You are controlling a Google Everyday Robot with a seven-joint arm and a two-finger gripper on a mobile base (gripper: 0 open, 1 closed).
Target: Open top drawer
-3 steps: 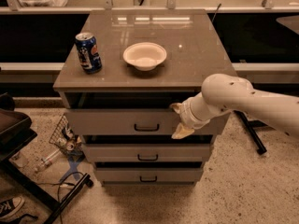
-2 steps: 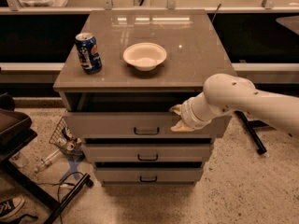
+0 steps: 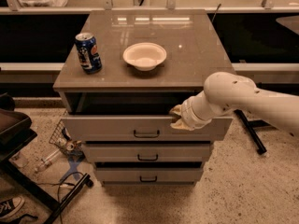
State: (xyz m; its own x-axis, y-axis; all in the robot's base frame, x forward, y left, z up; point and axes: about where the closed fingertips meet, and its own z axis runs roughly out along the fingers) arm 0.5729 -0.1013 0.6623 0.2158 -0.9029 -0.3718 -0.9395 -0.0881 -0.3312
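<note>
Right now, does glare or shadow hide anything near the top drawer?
Camera view: glare streaks the cabinet top behind the bowl; the top drawer, partly open, is deep shadow inside, unreadable; the gripper, at its upper front edge, is well lit.

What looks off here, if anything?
Nothing on the cabinet: can and bowl stand upright. Gripper sits at the top drawer's upper edge. Only oddity: what looks like a bottle lying on the floor, left.

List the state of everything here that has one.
Top drawer: pulled partly open.
Middle drawer: appears shut.
Bottom drawer: appears shut.
Can: upright on the cabinet top.
Bowl: upright, looks empty.
Gripper: at the top drawer's upper edge, right of its handle.
</note>
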